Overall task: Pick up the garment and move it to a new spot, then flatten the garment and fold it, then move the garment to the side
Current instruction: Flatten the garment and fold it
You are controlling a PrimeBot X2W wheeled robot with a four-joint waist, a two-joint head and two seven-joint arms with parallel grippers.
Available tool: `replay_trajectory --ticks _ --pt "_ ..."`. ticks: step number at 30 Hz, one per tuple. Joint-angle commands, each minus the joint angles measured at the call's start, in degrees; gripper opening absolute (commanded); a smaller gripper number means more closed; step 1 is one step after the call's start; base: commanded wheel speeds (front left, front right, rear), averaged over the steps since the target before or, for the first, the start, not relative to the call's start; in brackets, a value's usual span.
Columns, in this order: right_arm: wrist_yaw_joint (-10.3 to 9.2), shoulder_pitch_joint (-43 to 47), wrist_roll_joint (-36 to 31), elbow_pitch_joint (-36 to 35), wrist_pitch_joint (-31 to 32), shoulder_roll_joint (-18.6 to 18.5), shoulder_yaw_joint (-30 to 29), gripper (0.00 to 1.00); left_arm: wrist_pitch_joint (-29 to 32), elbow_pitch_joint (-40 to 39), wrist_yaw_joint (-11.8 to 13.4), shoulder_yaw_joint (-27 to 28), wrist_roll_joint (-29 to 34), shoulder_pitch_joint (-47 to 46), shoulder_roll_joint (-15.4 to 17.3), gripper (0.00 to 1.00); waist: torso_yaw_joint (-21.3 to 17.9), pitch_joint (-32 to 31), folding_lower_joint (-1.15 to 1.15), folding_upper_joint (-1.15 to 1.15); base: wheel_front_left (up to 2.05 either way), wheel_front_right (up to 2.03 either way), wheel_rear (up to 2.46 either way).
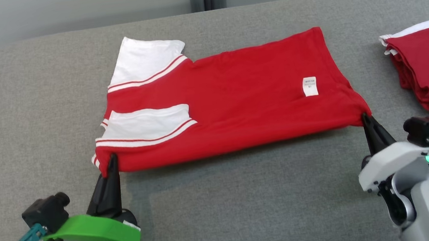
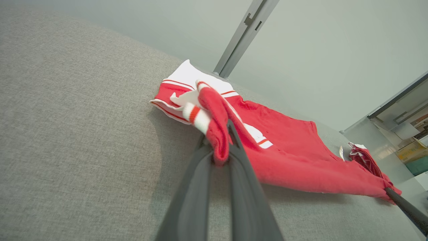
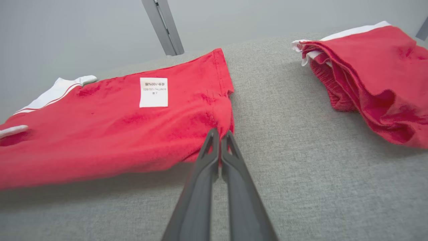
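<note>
Red garment (image 1: 231,95), near edge raised above grey surface (image 1: 244,195).

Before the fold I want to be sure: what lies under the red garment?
Under the lifted near edge of the red garment, the grey surface shows, bare and in shadow. Farther back the cloth lies flat on it, so anything beneath there is covered.

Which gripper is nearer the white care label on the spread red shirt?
Right. The right gripper is shut on the corner of the red shirt closest to the care label; the left gripper is shut on the opposite, sleeve-end corner.
</note>
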Motion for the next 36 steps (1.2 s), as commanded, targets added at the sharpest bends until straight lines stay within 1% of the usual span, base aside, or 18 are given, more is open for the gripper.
replay_trajectory --ticks 1,4,6,8,10,17,18,19,20,21,22,23,24,25,29,32,36 --pt "-0.03 3.01 0.44 -2.19 0.94 -0.24 -0.56 0.0 0.37 -1.29 0.73 -0.09 0.17 2.24 0.47 0.0 0.46 -0.96 0.0 0.0 0.0 0.0 0.0" --pt "-0.03 8.7 1.09 -7.51 2.9 -0.24 -1.45 0.0 1.16 -3.85 1.96 -0.52 -0.59 6.16 0.21 0.0 0.66 -1.21 0.0 0.0 0.0 0.0 0.0" --pt "-0.03 12.0 2.13 -9.81 4.14 -0.24 -2.0 0.0 1.73 -4.59 2.57 -0.79 -0.83 8.37 0.09 0.0 0.77 -1.24 0.0 0.0 0.0 0.0 0.0" --pt "-0.04 14.44 3.2 -11.29 4.97 -0.27 -2.51 0.0 1.9 -4.3 3.37 -1.09 0.2 10.01 0.83 0.0 0.65 -1.18 0.0 0.0 0.0 0.0 0.0" --pt "-0.05 16.17 3.4 -11.85 5.41 -0.25 -2.65 0.0 2.18 -3.45 3.64 -1.32 -0.46 11.17 0.39 0.0 0.49 -1.05 0.0 0.0 0.0 0.0 0.0" --pt "-0.05 17.93 4.55 -11.0 4.9 -0.26 -1.93 0.0 2.73 0.89 4.08 -2.13 0.13 11.93 0.88 0.0 -0.31 -0.39 0.0 0.0 0.0 0.0 0.0" --pt "-0.06 18.08 4.59 -10.79 4.69 -0.26 -1.88 0.16 2.58 1.49 4.19 -2.02 0.26 11.88 1.03 0.0 -0.44 -0.3 0.0 0.0 0.0 0.0 0.0" --pt "-0.06 18.22 4.76 -10.6 4.69 -0.27 -1.8 0.25 2.54 2.0 4.29 -1.92 0.25 11.86 1.14 0.0 -0.54 -0.24 0.0 0.0 0.0 0.0 0.0" --pt "-0.06 18.33 4.92 -10.47 4.59 -0.26 -1.58 0.45 2.59 2.47 4.32 -1.89 0.29 11.8 1.3 0.0 -0.66 -0.19 0.0 0.0 0.0 0.0 0.0" --pt "-0.06 18.36 5.03 -10.41 4.49 -0.26 -1.51 0.96 2.69 2.73 4.42 -1.93 0.46 11.74 1.49 0.0 -0.76 -0.18 0.0 0.0 0.0 0.0 0.0" --pt "-0.06 18.39 5.06 -10.41 4.32 -0.28 -1.55 1.0 2.9 2.98 4.53 -2.09 0.76 11.66 1.78 0.38 -0.87 -0.18 0.0 0.0 0.0 0.0 0.0" --pt "-0.06 18.43 5.08 -10.5 4.16 -0.28 -1.61 1.0 2.75 3.05 4.56 -2.12 1.07 11.58 2.04 0.57 -0.96 -0.19 0.0 0.0 0.0 0.0 0.0" --pt "-0.05 18.42 5.06 -10.73 4.07 -0.25 -1.68 1.0 2.73 2.96 4.63 -2.0 1.2 11.52 2.23 1.0 -1.11 -0.21 0.0 0.0 0.0 0.0 0.0" --pt "-0.05 18.36 4.92 -11.04 3.86 -0.23 -1.86 1.0 2.95 2.7 4.83 -1.98 1.32 11.45 2.37 1.0 -1.23 -0.24 0.0 0.0 0.0 0.0 0.0" --pt "-0.05 17.33 4.37 -12.53 3.82 -0.23 -3.06 1.0 4.8 1.02 5.03 -2.78 3.45 9.32 4.99 1.0 -1.58 -0.45 0.0 0.0 0.0 0.0 0.0" --pt "-0.05 15.14 3.28 -13.9 4.1 -0.24 -3.98 1.0 7.72 -0.69 4.64 -3.05 5.04 6.48 8.1 1.0 -2.19 -0.03 0.0 0.0 0.0 0.0 0.0" --pt "-0.05 11.46 1.28 -15.54 4.97 -0.22 -4.23 1.0 12.15 -3.38 3.66 -2.87 7.3 -0.2 12.69 1.0 -2.87 1.41 0.0 0.0 0.0 0.0 0.0"
